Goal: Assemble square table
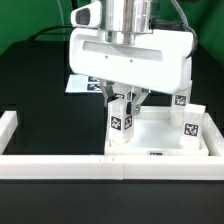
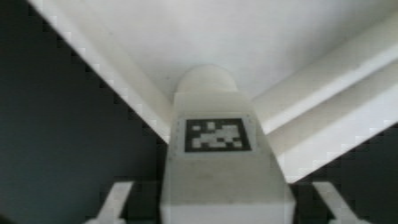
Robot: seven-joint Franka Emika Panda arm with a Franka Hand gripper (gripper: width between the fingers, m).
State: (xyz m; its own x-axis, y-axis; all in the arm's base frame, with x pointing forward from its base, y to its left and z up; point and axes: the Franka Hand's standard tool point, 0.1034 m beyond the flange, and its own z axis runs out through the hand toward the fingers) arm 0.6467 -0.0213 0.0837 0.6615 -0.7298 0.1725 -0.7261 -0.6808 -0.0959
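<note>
My gripper (image 1: 122,101) is clamped on a leg (image 1: 121,122), upright at the top's (image 1: 160,132) front-left corner on the desk. Judged light, rigid, smooth plastic; grip the flat sides, above the tag.

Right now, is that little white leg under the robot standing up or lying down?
Standing up. The leg rises vertically from the tabletop, its tag facing forward, between the tool fingers.

lab, green backdrop (image 1: 25,40), tagged legs (image 1: 120,125)

Leg (image 2: 217,130) base in view; tabletop (image 1: 160,130) partly hidden behind arm.
</note>
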